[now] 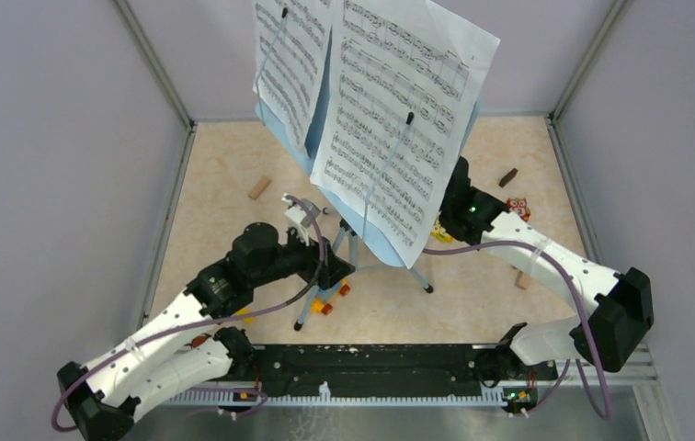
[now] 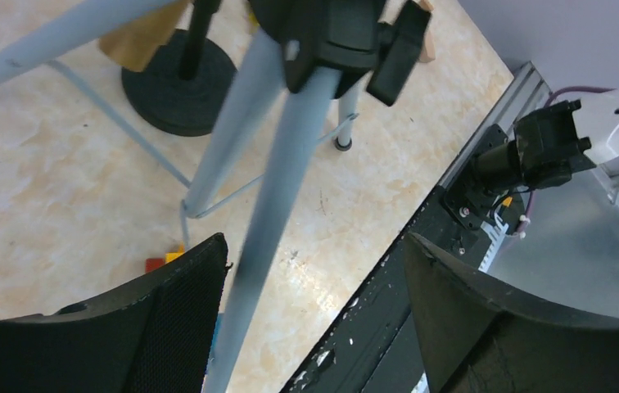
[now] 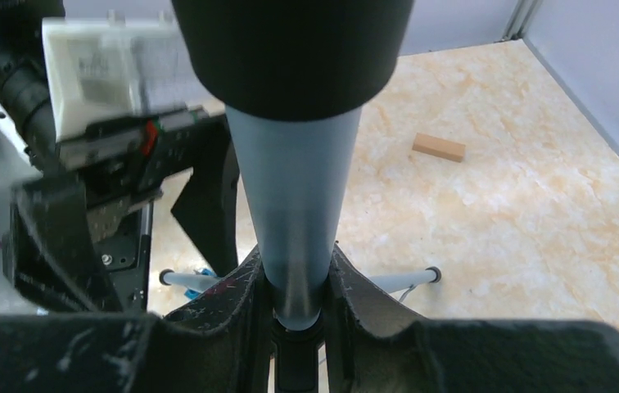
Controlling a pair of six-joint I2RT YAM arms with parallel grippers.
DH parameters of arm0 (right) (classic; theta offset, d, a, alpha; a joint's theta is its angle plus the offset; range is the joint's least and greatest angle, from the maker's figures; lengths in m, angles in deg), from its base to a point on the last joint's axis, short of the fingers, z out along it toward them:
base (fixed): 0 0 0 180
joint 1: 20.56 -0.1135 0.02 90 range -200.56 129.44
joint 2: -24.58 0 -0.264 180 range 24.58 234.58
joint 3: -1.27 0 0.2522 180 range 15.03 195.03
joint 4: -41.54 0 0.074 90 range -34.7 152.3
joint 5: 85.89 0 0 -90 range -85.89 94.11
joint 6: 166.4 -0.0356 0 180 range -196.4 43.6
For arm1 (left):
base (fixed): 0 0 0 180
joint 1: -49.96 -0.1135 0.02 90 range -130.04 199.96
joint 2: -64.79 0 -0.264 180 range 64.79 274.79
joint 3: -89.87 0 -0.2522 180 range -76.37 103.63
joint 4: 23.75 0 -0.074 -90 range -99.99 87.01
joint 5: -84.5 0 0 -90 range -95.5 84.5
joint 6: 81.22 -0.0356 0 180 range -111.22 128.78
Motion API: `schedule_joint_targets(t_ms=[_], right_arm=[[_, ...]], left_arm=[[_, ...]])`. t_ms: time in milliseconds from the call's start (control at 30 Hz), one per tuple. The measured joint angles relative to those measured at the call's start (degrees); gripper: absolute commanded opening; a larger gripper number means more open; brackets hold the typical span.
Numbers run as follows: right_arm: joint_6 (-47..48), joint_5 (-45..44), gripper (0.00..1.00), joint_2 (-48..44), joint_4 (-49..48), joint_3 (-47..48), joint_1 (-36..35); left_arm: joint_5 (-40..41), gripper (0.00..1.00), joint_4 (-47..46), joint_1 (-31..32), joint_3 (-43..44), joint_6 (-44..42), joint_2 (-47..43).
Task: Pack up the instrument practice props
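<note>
The pale-blue music rack [image 1: 379, 241] stands on its tripod mid-table, with two white sheet-music pages [image 1: 399, 110] leaning on it. My left gripper [image 1: 333, 268] is raised among the legs. In the left wrist view its fingers stand apart around one pale-blue tripod leg [image 2: 277, 188], which runs close beside the left finger [image 2: 183, 311]; the left gripper [image 2: 314, 246] is open. My right gripper [image 3: 294, 266] is shut on the rack's upright pole [image 3: 294, 188]; from above, the right gripper [image 1: 461, 197] is half hidden behind the pages. A black round-based mic holder [image 2: 177, 86] stands beyond the legs.
Small wooden blocks lie at the back left [image 1: 259, 187], back right [image 1: 507, 176] and right [image 1: 521, 278]. A colourful toy car [image 1: 330, 299] sits by the near tripod leg. An owl figure [image 1: 517, 208] stands beside the right arm. Grey walls enclose the table; a black rail [image 1: 371, 363] lines the near edge.
</note>
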Motion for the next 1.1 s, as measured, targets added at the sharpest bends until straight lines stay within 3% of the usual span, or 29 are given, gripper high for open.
schedule_joint_targets(t_ms=[67, 200, 333, 467, 733, 1100], right_arm=[[0.7, 0.9, 0.0, 0.1, 0.1, 0.0, 0.1], [3.0, 2.8, 0.0, 0.2, 1.1, 0.0, 0.2], [4.9, 4.1, 0.0, 0.1, 2.1, 0.0, 0.3], [5.8, 4.0, 0.0, 0.1, 3.1, 0.5, 0.6], [7.2, 3.9, 0.0, 0.9, 5.3, 2.4, 2.7], [7.1, 3.5, 0.0, 3.8, -0.3, 2.7, 6.6]], left_arm=[[3.1, 0.73, -1.2, 4.7, 0.0, 0.0, 2.3], [10.9, 0.48, -2.4, 10.5, -0.2, -0.2, 6.5], [17.9, 0.39, -4.1, 13.8, -0.9, -0.1, 10.4], [26.4, 0.2, -5.8, 17.6, -1.0, -0.4, 14.1], [33.2, 0.0, -14.3, 21.2, -0.4, -2.4, 20.6], [44.0, 0.0, -20.2, 21.2, 5.4, 1.4, 31.7]])
